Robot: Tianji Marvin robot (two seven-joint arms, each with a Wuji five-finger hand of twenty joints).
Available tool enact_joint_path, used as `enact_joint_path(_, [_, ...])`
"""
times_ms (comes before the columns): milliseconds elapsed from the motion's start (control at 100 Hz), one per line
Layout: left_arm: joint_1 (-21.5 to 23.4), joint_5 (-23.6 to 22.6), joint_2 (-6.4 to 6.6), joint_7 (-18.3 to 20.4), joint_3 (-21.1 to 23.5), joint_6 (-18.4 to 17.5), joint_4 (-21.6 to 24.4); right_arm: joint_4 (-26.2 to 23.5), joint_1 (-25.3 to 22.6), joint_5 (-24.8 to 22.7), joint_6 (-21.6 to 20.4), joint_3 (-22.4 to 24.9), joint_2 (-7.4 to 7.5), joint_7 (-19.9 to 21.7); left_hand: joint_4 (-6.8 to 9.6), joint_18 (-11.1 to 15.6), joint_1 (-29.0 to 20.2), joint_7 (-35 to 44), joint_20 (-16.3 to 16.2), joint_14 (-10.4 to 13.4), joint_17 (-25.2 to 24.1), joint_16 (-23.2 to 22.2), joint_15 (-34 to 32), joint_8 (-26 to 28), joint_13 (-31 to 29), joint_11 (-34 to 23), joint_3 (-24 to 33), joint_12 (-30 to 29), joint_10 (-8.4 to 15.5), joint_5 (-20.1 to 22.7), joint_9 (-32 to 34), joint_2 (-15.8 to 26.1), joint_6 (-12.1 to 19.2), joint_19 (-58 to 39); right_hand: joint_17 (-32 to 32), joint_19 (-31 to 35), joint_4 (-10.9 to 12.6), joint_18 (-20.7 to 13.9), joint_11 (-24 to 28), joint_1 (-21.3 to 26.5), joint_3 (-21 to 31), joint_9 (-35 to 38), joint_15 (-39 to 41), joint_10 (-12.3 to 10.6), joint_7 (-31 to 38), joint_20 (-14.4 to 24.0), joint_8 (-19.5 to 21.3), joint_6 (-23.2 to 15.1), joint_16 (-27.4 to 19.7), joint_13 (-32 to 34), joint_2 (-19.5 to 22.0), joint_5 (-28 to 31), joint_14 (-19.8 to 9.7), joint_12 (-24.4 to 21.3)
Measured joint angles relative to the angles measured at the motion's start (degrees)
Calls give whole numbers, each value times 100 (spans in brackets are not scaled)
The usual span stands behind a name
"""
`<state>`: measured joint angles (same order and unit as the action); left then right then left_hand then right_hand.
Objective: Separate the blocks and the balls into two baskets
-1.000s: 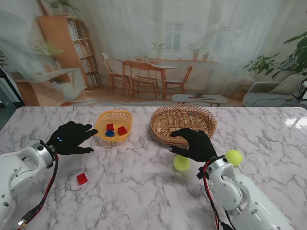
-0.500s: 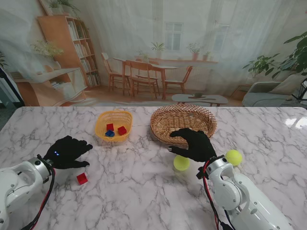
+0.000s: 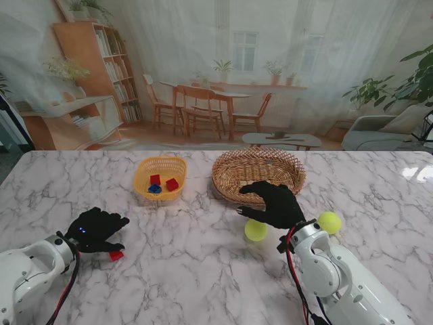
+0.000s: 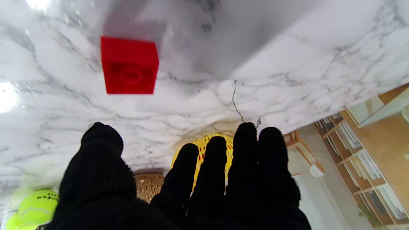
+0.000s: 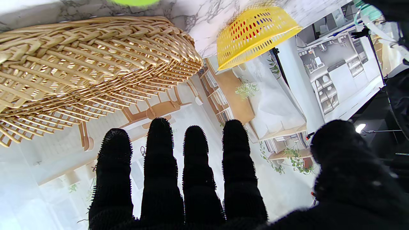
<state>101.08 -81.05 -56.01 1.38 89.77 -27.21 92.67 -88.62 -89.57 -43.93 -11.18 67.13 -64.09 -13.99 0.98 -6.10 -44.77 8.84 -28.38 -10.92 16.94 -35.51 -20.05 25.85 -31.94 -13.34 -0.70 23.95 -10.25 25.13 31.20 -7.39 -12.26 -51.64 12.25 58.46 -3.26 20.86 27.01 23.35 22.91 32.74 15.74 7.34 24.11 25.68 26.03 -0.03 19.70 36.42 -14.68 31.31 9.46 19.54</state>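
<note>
The marble bench point(image 3: 203, 271) carries a wicker basket point(image 3: 258, 175) far and centre, and a smaller yellow basket point(image 3: 160, 177) to its left holding two red blocks and a blue one. The step in hand looks like picking up the loose red block point(image 3: 116, 255) at the near left. The left robot hand point(image 3: 96, 229) hovers low just beside it, fingers spread, holding nothing; next it must move in and close on the block. The right robot hand point(image 3: 274, 204) hangs open and empty by the wicker basket, just far of one green ball point(image 3: 256, 231); another ball point(image 3: 329, 222) lies to its right.
</note>
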Motion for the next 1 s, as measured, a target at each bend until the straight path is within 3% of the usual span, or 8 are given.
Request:
enact_joint_path(230, [4,-23,8,348,-133,196,-61,-2,-3,-5,6,4,0,-1,-41,0,439,-293,-1,-26,-195,176,157,-236,264,676,9,-473,-184,-279,-784,-180,-363,184,0,0,0,0,0,0,-4,0,0,0,0,0,0,0,0,0,0,0,0,0])
enact_joint_path(520, [21,50,5,305,-135,276,-179,-2,0,-8,11,-6,2,-1,-51,0,639,-58,-88,-29,-163,146,158,-39,257,619,2,-394,-289,-206,-762,-362,-504,185,0,0,0,0,0,0,-5,0,0,0,0,0,0,0,0,0,0,0,0,0])
enact_joint_path(630, [20,12,8,310,-177,307,-211,3,7,-8,12,-16,2,7,-51,1,638,241,-145,-29,-109,39,114,419,241,314,2,-77,-288,-37,-521,-362,-397,188,0,0,0,0,0,0,-5,0,0,0,0,0,0,0,0,0,0,0,0,0])
enact_joint_path(820, [6,58,14,220,-246,320,-337,27,21,-6,14,-32,2,9,-51,2,619,490,-229,-7,178,-201,-111,695,-109,-189,2,357,-142,305,-37,-506,-231,-35,0,0,0,0,0,0,-5,0,0,0,0,0,0,0,0,0,0,0,0,0])
enact_joint_path(1000, [-69,187,18,256,-357,373,-403,40,37,-1,25,-50,2,29,-51,2,189,820,-364,67,540,-576,-425,981,-624,-631,25,670,-73,503,425,-571,-300,-482,0,0,0,0,0,0,-5,0,0,0,0,0,0,0,0,0,0,0,0,0])
